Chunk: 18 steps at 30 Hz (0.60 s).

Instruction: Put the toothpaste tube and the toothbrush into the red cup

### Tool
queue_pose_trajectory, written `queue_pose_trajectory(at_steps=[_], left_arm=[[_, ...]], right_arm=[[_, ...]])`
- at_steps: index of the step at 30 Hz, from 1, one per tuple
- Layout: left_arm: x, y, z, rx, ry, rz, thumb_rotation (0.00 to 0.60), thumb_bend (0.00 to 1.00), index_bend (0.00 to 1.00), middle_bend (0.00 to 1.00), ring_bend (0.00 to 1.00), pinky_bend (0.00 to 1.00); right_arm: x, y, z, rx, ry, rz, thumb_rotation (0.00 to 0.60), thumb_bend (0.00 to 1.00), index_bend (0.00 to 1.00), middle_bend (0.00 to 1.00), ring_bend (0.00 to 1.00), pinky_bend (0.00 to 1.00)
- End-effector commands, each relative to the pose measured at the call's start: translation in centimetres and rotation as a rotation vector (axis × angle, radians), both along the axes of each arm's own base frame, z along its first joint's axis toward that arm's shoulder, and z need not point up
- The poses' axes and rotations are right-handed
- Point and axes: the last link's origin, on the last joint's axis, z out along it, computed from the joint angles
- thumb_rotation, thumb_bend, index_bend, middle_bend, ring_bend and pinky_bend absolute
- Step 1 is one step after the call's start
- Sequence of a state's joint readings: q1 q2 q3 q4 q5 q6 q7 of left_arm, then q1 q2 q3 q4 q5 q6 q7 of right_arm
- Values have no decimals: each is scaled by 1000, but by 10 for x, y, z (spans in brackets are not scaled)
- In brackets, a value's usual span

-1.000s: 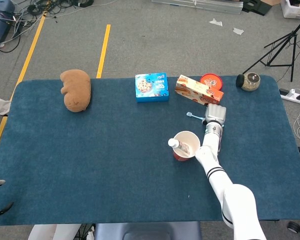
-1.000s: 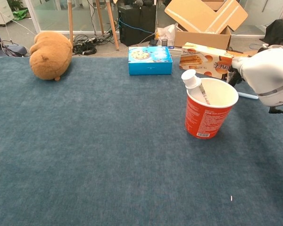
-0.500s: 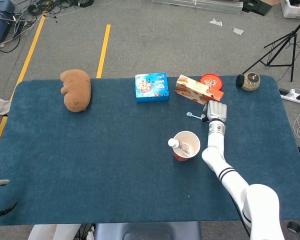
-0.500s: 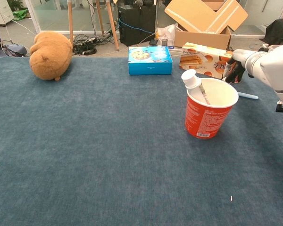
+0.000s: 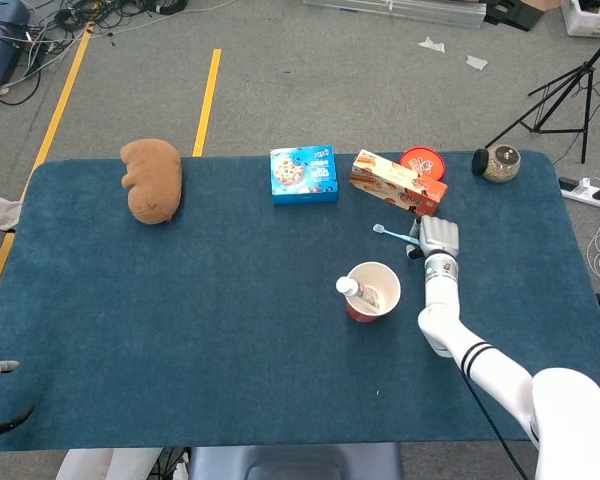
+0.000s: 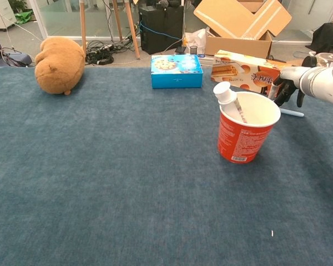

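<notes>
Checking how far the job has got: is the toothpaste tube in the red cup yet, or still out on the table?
In. The toothpaste tube stands tilted inside the red cup, white cap poking above the rim.

Table cover [image 5: 230, 340] is dark teal-blue, uniform nap, no pattern. Red cup [image 6: 247, 131] has a red outside with small white print and a white barcode patch low down, cream-white inside. Toothpaste tube [image 6: 231, 101] in it: white cap, white body with a thin red and dark stripe. Toothbrush [image 5: 392, 232] is pale blue. Right hand [image 5: 439, 238] is light grey on the back (fingers look black in the chest view), arm white with black rings. Plush toy [image 5: 152, 179] is plain tan-brown. Box [image 5: 303, 174] is bright blue with a printed picture on its lid; long box [image 5: 396, 181] is orange and cream. Round lid [image 5: 423, 162] is red.
</notes>
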<state>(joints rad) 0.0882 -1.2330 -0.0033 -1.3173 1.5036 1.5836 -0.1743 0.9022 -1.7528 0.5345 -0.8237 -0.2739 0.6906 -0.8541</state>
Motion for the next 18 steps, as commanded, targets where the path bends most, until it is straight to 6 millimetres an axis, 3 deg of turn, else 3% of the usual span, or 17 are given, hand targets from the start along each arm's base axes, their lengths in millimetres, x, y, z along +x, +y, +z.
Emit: queue_pose_trajectory(at_steps=[1,14,18], left_arm=[[0,0,0,1,-1,1,600,0,322,375,331,416],[0,0,0,1,-2,-1,600,0,322,374,331,416],[0,0,0,0,0,-1,600,0,322,375,331,416]], right_arm=[[0,-1,0,-6,4,1,600,314,427,410,297,547],[-3,-2,-3,-4,-4,-1,600,314,412,365,254,493],[-5,-3,-4,3,4,-3,600,314,393,344,225,437]])
